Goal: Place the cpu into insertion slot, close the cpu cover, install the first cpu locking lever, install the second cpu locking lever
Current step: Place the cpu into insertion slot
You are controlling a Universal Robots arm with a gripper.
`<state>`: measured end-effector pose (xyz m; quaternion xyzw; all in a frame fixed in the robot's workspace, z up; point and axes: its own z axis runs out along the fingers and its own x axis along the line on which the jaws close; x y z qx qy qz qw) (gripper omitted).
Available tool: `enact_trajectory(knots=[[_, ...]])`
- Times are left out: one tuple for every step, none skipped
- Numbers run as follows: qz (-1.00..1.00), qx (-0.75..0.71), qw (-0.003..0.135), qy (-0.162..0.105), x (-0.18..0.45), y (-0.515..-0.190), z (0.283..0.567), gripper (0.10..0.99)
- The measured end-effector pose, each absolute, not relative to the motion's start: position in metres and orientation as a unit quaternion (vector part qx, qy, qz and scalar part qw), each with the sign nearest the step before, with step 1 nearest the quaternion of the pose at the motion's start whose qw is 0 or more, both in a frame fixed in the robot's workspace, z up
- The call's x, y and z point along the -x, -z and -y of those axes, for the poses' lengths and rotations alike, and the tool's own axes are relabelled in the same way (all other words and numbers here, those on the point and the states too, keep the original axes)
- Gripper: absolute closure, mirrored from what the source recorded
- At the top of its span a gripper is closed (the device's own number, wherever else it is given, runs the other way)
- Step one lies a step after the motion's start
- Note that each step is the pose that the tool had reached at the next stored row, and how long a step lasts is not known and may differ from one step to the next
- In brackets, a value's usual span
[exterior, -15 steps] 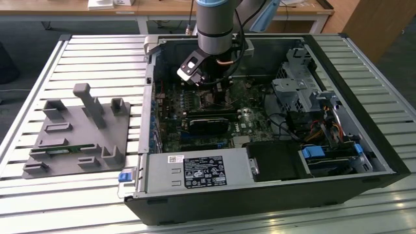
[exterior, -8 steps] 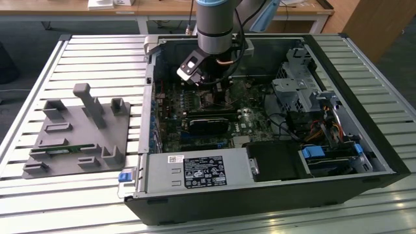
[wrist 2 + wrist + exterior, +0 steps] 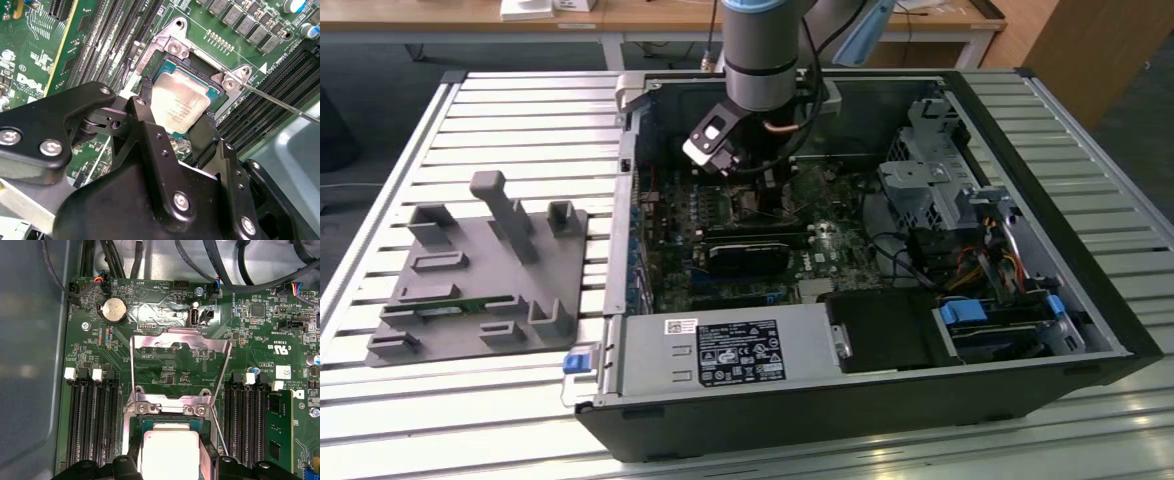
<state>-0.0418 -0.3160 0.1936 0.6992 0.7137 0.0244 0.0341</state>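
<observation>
Exterior view: arm [image 3: 761, 50] reaches into open PC case [image 3: 854, 410], upper middle of frame. Long memory slots [image 3: 115, 45] flank the insertion slot [image 3: 197, 65]; cpu cover [image 3: 180, 342] stands raised. Both fingers [image 3: 145, 117] pinch the silvery square cpu [image 3: 180, 107] at the slot.

An open black computer case [image 3: 881, 420] lies on a slatted metal table [image 3: 507, 110], filling the centre and right of the exterior view. At its lower centre sits a silver power supply [image 3: 720, 352], with a black graphics card [image 3: 750, 252] just above it and blue drive clips [image 3: 965, 312] at lower right. At the left stands a grey holder plate [image 3: 454, 245] carrying a green memory stick [image 3: 454, 305]. A wooden desk [image 3: 654, 18] runs along the top. In the first wrist view, a round coin battery [image 3: 115, 309] sits on the green board near long black memory slots [image 3: 92, 425].
</observation>
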Motion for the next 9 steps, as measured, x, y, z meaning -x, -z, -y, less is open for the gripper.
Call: enact_trajectory(knots=[[-0.714, -0.699, 0.034, -0.024, 0.0418, -0.1933, 0.3161, 0.549], [-0.713, -0.699, 0.034, -0.024, 0.0418, -0.1930, 0.3160, 0.549], [-0.713, -0.700, 0.034, -0.024, 0.0419, -0.1926, 0.3161, 0.549], [-0.713, -0.700, 0.034, -0.024, 0.0419, -0.1922, 0.3161, 0.549], [-0.713, -0.700, 0.034, -0.024, 0.0419, -0.1918, 0.3162, 0.549], [-0.713, -0.700, 0.034, -0.024, 0.0417, -0.1915, 0.3162, 0.549], [-0.713, -0.700, 0.034, -0.024, 0.0415, -0.1912, 0.3162, 0.549], [-0.713, -0.700, 0.034, -0.024, 0.0415, -0.1910, 0.3162, 0.549], [-0.713, -0.700, 0.034, -0.024, 0.0413, -0.1908, 0.3160, 0.549]])
